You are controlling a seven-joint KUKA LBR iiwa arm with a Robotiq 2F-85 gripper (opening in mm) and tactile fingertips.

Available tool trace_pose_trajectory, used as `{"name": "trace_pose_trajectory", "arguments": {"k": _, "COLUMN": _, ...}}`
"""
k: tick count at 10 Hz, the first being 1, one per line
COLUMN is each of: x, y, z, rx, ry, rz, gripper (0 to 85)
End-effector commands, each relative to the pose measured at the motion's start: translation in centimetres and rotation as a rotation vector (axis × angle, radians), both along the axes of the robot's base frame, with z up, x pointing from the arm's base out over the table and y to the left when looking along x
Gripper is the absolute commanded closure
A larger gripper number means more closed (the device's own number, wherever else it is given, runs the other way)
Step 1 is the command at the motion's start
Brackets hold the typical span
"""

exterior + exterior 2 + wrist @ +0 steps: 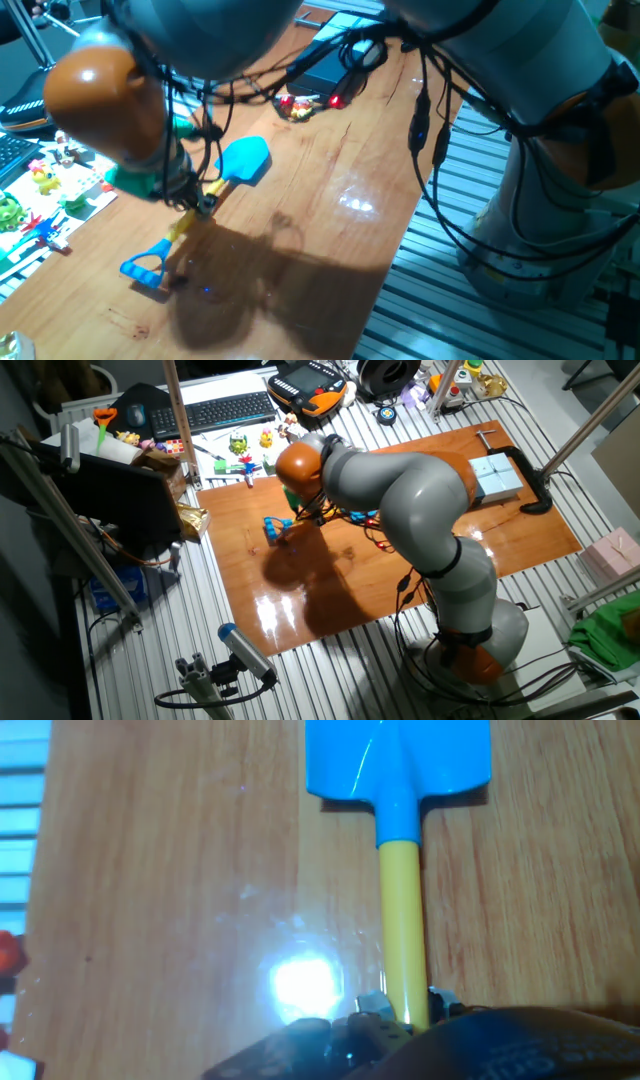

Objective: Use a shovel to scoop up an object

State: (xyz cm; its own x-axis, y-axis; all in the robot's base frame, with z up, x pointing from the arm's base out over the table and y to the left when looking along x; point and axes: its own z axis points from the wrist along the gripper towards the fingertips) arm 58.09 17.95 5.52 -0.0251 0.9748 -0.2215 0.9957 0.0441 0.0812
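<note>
The shovel lies along the wooden table [330,230], with its blue blade [245,160] toward the far side and its blue loop end [148,265] toward the near edge. My gripper [198,195] is shut on the yellow shaft [402,910]. In the hand view the fingertips [372,1006] flank the shaft, and the blade [398,760] fills the top. I cannot tell whether the blade rests on the table. The object, a tiny yellow and red figure [293,106], sits beyond the blade near the far edge. In the other fixed view the arm covers most of the shovel [275,526].
A black box [335,62] with a red light and cables lies behind the object. Small toys [40,190] are spread on a white sheet at the left. The table's edge runs down the right side. A keyboard [225,408] and light blue blocks [495,475] stand at the table's ends.
</note>
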Motion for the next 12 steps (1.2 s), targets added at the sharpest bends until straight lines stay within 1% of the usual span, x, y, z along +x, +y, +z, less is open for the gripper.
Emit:
{"name": "trace_pose_trajectory", "arguments": {"k": 1, "x": 0.05, "y": -0.2, "z": 0.4, "rx": 0.021, "ry": 0.002, "rz": 0.012, "gripper": 84.3}}
{"name": "trace_pose_trajectory", "arguments": {"k": 3, "x": 0.24, "y": -0.7, "z": 0.4, "rx": 0.035, "ry": -0.008, "rz": 0.026, "gripper": 84.3}}
{"name": "trace_pose_trajectory", "arguments": {"k": 4, "x": 0.19, "y": -1.1, "z": 0.3, "rx": 0.043, "ry": -0.007, "rz": 0.041, "gripper": 84.3}}
{"name": "trace_pose_trajectory", "arguments": {"k": 5, "x": 0.13, "y": -1.5, "z": 0.5, "rx": 0.054, "ry": -0.002, "rz": 0.065, "gripper": 84.3}}
{"name": "trace_pose_trajectory", "arguments": {"k": 6, "x": -0.07, "y": -2.2, "z": 0.8, "rx": 0.080, "ry": 0.006, "rz": 0.096, "gripper": 84.3}}
{"name": "trace_pose_trajectory", "arguments": {"k": 7, "x": -0.42, "y": -3.0, "z": 1.3, "rx": 0.104, "ry": 0.021, "rz": 0.139, "gripper": 84.3}}
{"name": "trace_pose_trajectory", "arguments": {"k": 8, "x": -0.83, "y": -3.9, "z": 1.9, "rx": 0.129, "ry": 0.029, "rz": 0.169, "gripper": 84.3}}
{"name": "trace_pose_trajectory", "arguments": {"k": 9, "x": -1.05, "y": -4.4, "z": 2.3, "rx": 0.141, "ry": 0.036, "rz": 0.182, "gripper": 84.3}}
{"name": "trace_pose_trajectory", "arguments": {"k": 12, "x": -1.38, "y": -5.3, "z": 2.4, "rx": 0.141, "ry": 0.033, "rz": 0.190, "gripper": 84.3}}
